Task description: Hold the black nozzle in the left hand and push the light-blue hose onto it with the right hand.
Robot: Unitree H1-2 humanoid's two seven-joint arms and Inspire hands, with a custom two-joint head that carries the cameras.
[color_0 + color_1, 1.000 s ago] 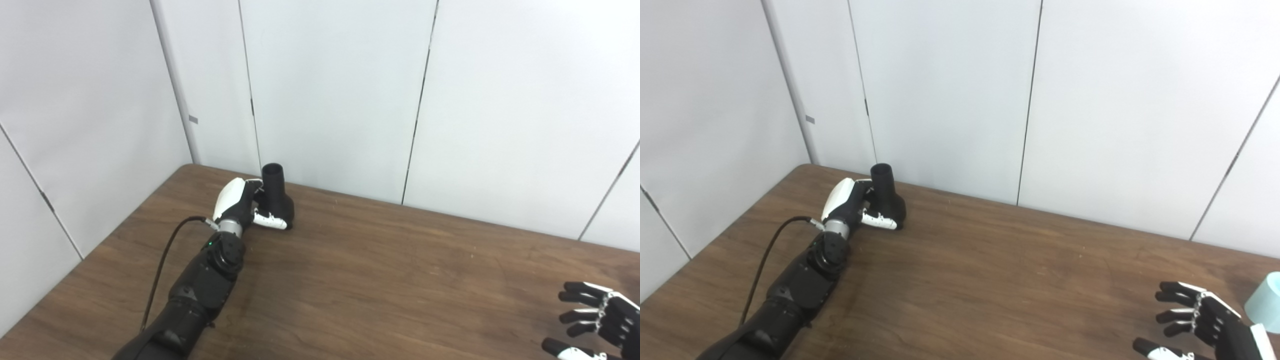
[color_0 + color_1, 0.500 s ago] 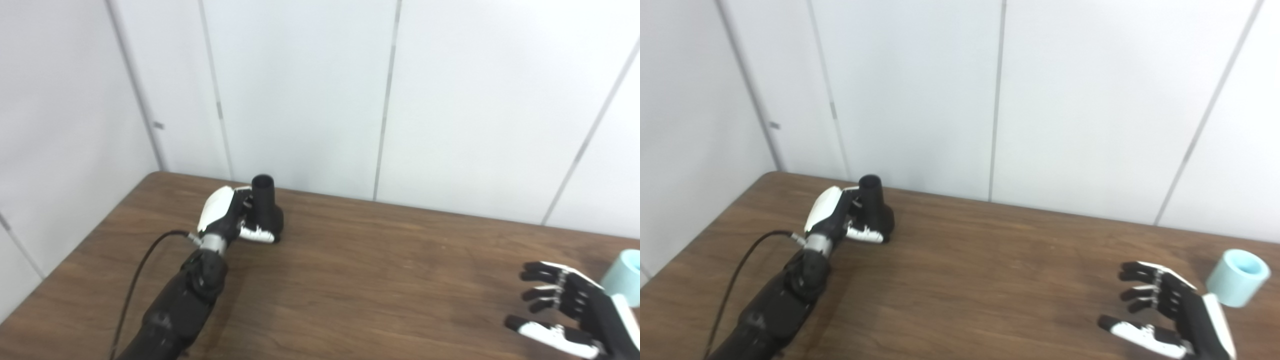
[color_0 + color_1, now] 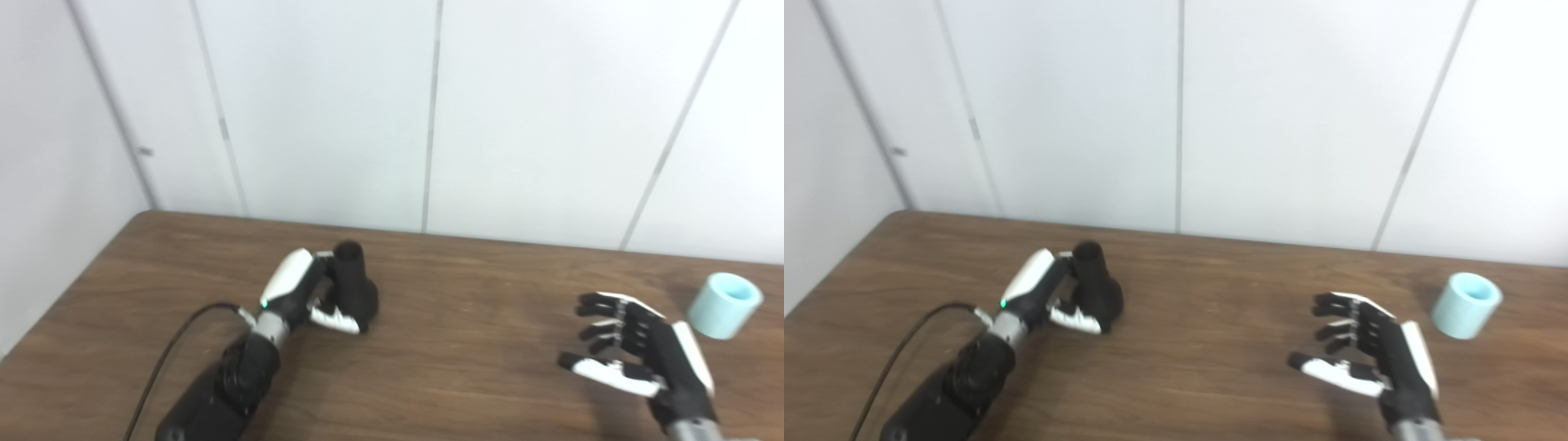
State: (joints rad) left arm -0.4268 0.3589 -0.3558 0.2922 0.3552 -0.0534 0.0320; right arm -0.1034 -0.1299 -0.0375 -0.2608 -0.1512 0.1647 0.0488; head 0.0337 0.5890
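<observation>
— Black and white, the left hand (image 3: 306, 294) is clenched around the black nozzle (image 3: 355, 285), which stands upright on the table (image 3: 465, 355) with its narrow mouth up.

— And the other?

— The right hand (image 3: 637, 352) hovers over the wood, fingers spread, holding nothing. The light-blue hose (image 3: 724, 297), a short piece standing upright on the table, is just beyond it, apart from the fingers.

— So which step?

— Nozzle secured, I'd say; hose not yet taken. Next, the right hand should reach outward, close around the hose, then carry it across and line its bore up with the nozzle's mouth.
</observation>
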